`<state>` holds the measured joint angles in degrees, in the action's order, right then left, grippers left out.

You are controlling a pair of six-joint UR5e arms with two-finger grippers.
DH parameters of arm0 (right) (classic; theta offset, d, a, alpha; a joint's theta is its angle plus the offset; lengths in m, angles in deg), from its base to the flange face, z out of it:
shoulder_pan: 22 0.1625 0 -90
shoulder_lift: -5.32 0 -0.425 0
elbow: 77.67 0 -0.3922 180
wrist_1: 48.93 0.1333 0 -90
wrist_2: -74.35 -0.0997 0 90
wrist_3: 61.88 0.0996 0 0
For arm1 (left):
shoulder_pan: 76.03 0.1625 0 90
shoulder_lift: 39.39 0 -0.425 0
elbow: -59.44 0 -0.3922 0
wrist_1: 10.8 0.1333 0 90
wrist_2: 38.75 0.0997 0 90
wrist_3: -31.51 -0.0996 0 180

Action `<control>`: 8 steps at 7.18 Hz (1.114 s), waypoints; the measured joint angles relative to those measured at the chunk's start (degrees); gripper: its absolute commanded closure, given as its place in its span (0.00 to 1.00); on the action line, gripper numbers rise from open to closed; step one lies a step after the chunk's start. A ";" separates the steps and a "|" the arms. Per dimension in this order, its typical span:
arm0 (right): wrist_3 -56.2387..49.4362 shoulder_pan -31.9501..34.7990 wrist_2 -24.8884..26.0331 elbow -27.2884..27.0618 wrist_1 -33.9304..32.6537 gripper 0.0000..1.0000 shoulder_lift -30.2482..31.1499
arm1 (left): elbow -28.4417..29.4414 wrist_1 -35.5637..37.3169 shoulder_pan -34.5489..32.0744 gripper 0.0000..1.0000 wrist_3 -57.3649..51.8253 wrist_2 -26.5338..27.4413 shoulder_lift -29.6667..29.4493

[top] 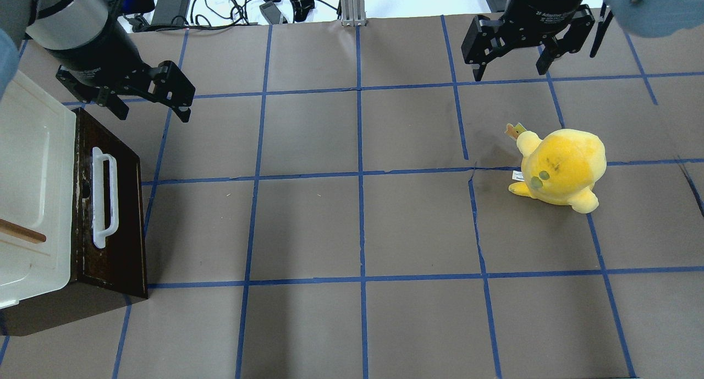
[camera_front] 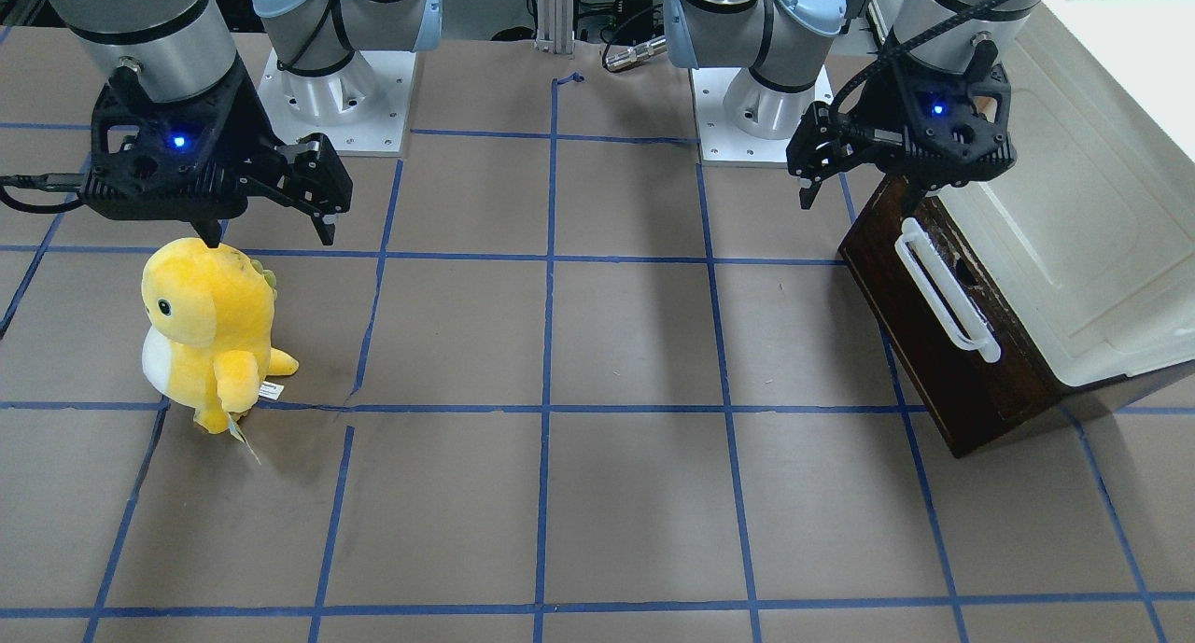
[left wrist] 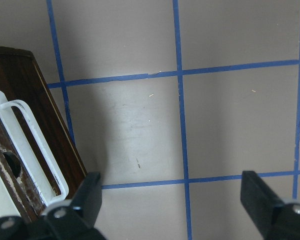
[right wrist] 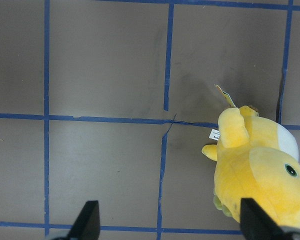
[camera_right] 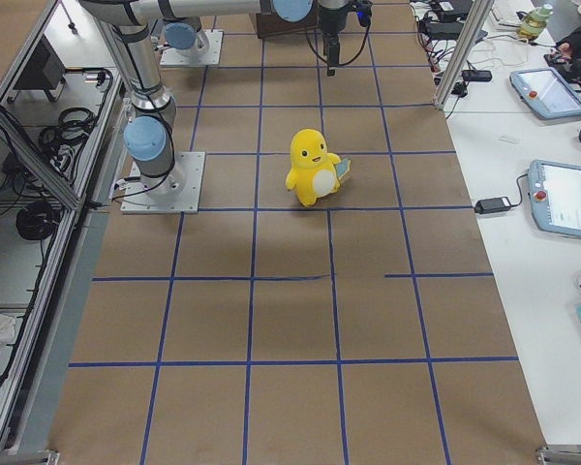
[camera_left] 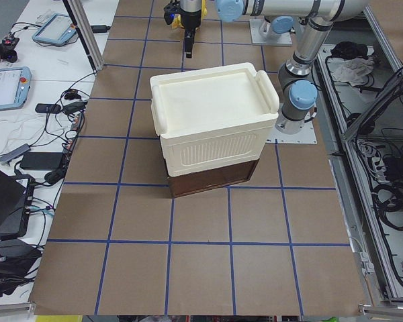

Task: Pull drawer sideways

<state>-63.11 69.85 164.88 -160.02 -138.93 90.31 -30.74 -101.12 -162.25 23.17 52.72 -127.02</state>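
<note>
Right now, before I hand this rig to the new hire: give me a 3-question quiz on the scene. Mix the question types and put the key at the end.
1. True or false: the left gripper is open and not touching the white bar handle of the drawer.
2. What rests on top of the drawer? A) a cream-white lidded box B) a cardboard carton C) a metal tray
3. Fill in: the yellow plush toy stands on the table nearest the ____ gripper.

Key: 1 true. 2 A. 3 right; the right gripper hangs open above the table near the toy and holds nothing.
</note>
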 measured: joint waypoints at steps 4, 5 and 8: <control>0.00 0.00 0.01 0.00 0.00 0.00 0.00 | 0.00 -0.63 0.00 0.00 -0.14 0.38 0.03; 0.00 0.00 0.05 0.00 0.00 0.00 0.00 | -0.01 -0.68 0.00 0.00 -0.16 0.55 0.02; 0.00 0.00 0.01 0.00 0.00 0.00 0.00 | 0.00 -0.57 0.12 0.00 -0.23 0.43 -0.34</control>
<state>-63.11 69.84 164.90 -160.02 -138.93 90.31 -30.74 -101.69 -162.13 22.93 53.15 -127.35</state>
